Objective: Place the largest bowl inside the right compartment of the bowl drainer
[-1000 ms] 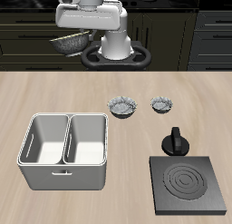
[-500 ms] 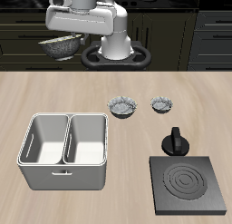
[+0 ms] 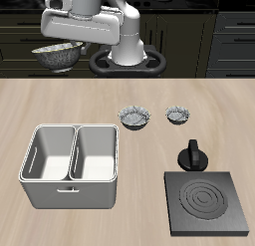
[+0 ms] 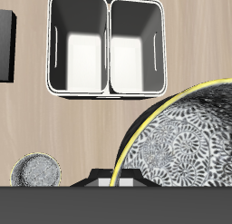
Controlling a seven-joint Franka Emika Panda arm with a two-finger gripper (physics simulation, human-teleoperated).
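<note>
Wooden tabletop, dark cabinets behind. Gripper [image 3: 60,41] at upper left of the exterior frame, clenched on the largest bowl [image 3: 56,55], held high above the table's back edge. Bowl drainer [image 3: 72,166] sits lower left; right compartment [image 3: 97,155] unfilled. Lift done; carry and lowering remain.

Robot arm [image 3: 105,26]: glossy white casing in rounded cylindrical segments, with darker grey seams at the joints; pedestal [image 3: 127,53] white, flaring downward; base plate [image 3: 127,63] flat, black, oval in outline. Gripper [image 3: 58,21]: white, blocky housing; its fingers are dark.
</note>
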